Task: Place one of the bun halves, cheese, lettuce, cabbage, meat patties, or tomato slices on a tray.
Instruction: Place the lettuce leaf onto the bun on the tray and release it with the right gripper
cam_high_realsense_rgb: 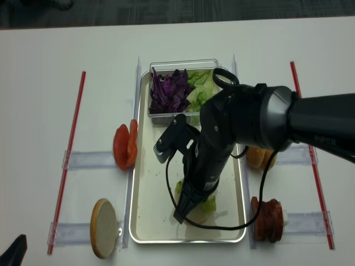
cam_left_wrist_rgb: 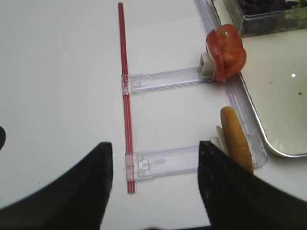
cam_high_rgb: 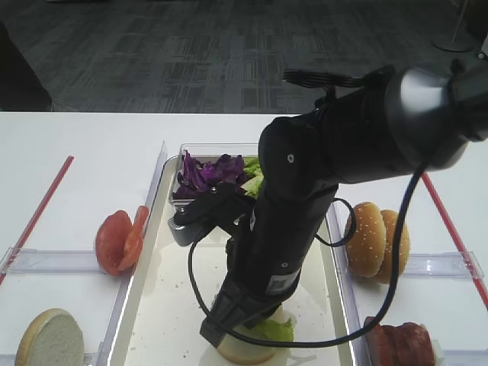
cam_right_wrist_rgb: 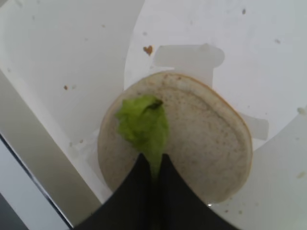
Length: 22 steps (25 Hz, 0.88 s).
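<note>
Fingers point(cam_right_wrist_rgb: 165, 187) of the right gripper point(cam_right_wrist_rgb: 154, 167) are pinched together on the stem end of the lettuce point(cam_right_wrist_rgb: 143, 123) in the right wrist view. The leaf, bright green, crumpled and small, lies over the left part of a flat bun half point(cam_right_wrist_rgb: 201, 139), which rests on the tray point(cam_right_wrist_rgb: 57, 52). I judge the step in hand to be setting lettuce on the bun; the next move calls for parting the fingers and lifting straight up so the leaf does not drag off.

From the exterior high view, the right arm reaches down over the tray point(cam_high_rgb: 164, 305), hiding its gripper. Lettuce point(cam_high_rgb: 276, 330) and bun point(cam_high_rgb: 240, 353) peek out at the tray's near end. At the far end a tub point(cam_high_rgb: 217, 150) holds cabbage point(cam_high_rgb: 210, 171).

Through the left wrist view, the left gripper point(cam_left_wrist_rgb: 156, 187) has its fingers point(cam_left_wrist_rgb: 96, 172) wide apart with nothing between them, left of the tray point(cam_left_wrist_rgb: 283, 120). Tomato slices point(cam_left_wrist_rgb: 226, 55) stand just beside the tray's left rim.

Seen from the realsense view, the lettuce point(cam_high_realsense_rgb: 209, 205) sits under the arm in the near half of the tray point(cam_high_realsense_rgb: 150, 210). Meat patties point(cam_high_realsense_rgb: 267, 219) stand right of it.
</note>
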### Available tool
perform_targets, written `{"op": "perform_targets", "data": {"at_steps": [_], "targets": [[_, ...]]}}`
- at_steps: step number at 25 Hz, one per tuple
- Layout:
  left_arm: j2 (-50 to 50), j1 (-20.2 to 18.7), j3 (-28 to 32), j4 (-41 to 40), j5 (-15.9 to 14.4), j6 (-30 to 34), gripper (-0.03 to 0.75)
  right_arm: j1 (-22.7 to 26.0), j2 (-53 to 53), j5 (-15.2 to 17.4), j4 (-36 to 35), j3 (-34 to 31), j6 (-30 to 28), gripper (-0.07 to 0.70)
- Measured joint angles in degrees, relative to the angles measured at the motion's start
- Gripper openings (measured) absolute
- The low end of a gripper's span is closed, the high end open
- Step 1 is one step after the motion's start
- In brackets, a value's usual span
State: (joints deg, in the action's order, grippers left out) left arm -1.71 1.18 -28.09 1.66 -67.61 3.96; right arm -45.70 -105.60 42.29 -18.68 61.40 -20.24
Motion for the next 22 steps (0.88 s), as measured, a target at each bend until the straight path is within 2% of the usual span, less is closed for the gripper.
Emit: {"op": "perform_targets", "data": {"at_steps": [14,17,22], "targets": [[0.0,0.0,0.0,0.0,0.0,0.0,0.366,0.0,-0.66,-2.11,-0.13,0.0,-0.56,0.055],[0.0,0.0,0.0,0.0,0.0,0.0,0.366,0.0,-0.66,-2.11,-0.24,0.0,-0.56,0.096],[0.0,0.0,0.0,0.0,0.0,0.0,0.366,0.0,-0.66,-2.11,-0.33,0.0,-0.56,0.219]]}}
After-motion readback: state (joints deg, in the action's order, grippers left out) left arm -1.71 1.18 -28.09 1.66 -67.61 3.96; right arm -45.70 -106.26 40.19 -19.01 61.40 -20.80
